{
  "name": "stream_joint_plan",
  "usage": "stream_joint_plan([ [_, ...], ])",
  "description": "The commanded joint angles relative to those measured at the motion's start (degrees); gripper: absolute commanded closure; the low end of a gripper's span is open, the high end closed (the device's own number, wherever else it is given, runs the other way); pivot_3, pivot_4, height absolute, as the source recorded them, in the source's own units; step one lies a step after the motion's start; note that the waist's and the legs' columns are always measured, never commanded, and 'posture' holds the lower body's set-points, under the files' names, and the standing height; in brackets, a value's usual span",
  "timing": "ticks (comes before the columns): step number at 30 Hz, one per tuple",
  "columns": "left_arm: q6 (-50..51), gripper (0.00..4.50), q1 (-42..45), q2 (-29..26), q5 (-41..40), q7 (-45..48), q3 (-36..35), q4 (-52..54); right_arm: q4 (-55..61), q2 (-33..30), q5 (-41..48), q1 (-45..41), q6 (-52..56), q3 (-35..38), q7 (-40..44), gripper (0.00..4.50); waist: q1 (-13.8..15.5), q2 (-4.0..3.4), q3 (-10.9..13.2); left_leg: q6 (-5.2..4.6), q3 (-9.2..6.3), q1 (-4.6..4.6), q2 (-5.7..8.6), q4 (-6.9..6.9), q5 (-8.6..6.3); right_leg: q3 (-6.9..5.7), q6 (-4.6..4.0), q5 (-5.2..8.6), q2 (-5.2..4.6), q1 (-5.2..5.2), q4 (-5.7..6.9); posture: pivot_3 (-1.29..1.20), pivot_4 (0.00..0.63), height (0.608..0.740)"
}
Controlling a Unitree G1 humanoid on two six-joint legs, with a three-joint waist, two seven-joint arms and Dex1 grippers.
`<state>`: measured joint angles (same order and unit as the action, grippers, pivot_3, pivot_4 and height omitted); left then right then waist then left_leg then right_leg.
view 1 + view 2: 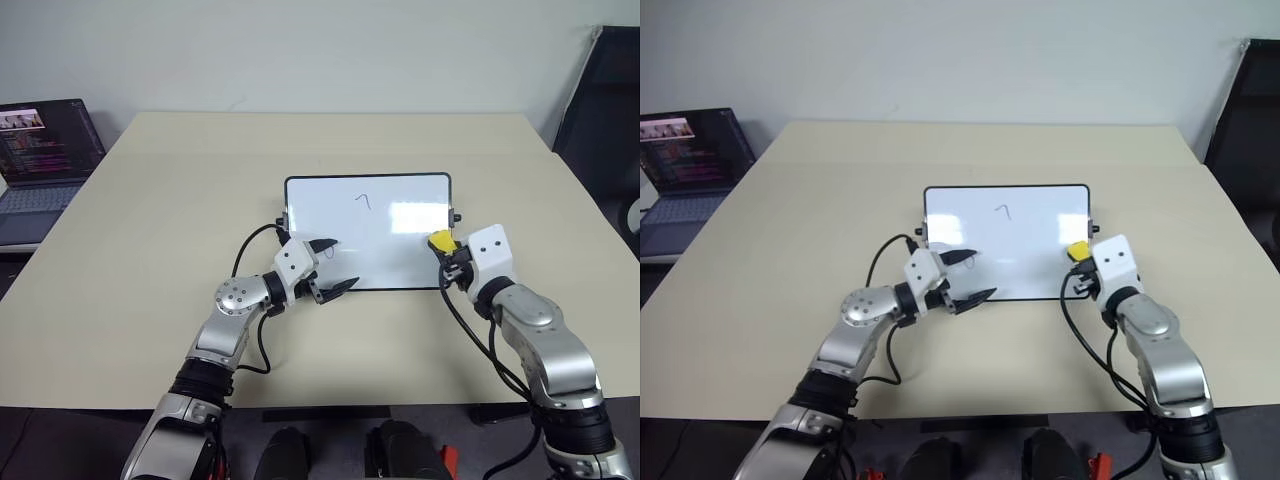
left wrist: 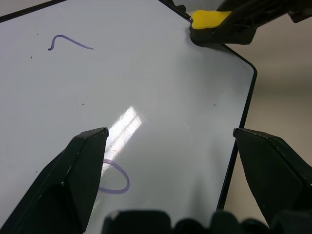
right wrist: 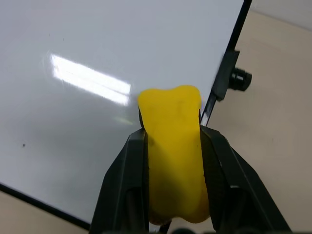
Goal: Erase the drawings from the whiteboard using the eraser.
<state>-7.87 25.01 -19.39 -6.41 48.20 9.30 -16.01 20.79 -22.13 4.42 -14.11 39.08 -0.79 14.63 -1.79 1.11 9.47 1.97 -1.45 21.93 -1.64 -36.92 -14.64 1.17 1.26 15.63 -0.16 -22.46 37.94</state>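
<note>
The whiteboard (image 1: 390,262) lies flat on the middle of the table. Two drawings show on it: a small hook (image 1: 364,201) near its far edge and a loop (image 2: 115,178) by its left near corner. My left gripper (image 1: 340,264) hangs open over that corner, with one fingertip above the board by the loop and the other at the near frame. My right gripper (image 1: 446,252) is shut on the yellow eraser (image 3: 174,146), which pokes out over the board's right edge (image 3: 222,83). The left wrist view shows the eraser (image 2: 209,19) at the board's right edge.
The board rests on a beige table (image 1: 150,220). An open laptop (image 1: 40,160) stands on a separate surface at the far left. A dark chair (image 1: 600,100) is at the far right. A black knob (image 3: 240,77) sticks out from the board's right side.
</note>
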Motion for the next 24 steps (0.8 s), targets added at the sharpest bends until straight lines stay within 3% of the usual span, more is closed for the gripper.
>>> stream_joint_plan([
  [1,-0.61,0.00,0.83,-0.32,-0.17,0.21,-0.34,1.33,-1.69,0.64,-1.26,-1.60,-1.06,-0.47,-0.69,3.42,-0.01,0.00,0.00,0.00,0.00,-0.01,0.00,-0.01,0.00,0.00,0.00,0.00,0.00,0.00,0.02,0.00,0.150,0.740],
  [15,0.04,0.00,0.29,-0.72,-0.60,0.41,-0.37,1.97,5.95,-3.18,-0.24,8.50,6.49,0.85,3.13,3.42,0.08,0.02,-0.01,-0.01,-0.02,-0.07,-0.01,-0.05,0.01,-0.02,0.01,-0.01,-0.03,0.07,0.03,0.00,0.150,0.740],
  [24,-0.48,0.00,0.83,-0.73,-0.56,0.55,-0.56,1.37,10.77,-1.52,0.95,9.45,1.27,5.83,1.99,3.42,0.16,0.05,0.02,-0.03,-0.04,-0.03,0.01,-0.03,0.03,-0.05,-0.01,-0.04,-0.02,0.06,-0.02,0.00,0.150,0.740],
])
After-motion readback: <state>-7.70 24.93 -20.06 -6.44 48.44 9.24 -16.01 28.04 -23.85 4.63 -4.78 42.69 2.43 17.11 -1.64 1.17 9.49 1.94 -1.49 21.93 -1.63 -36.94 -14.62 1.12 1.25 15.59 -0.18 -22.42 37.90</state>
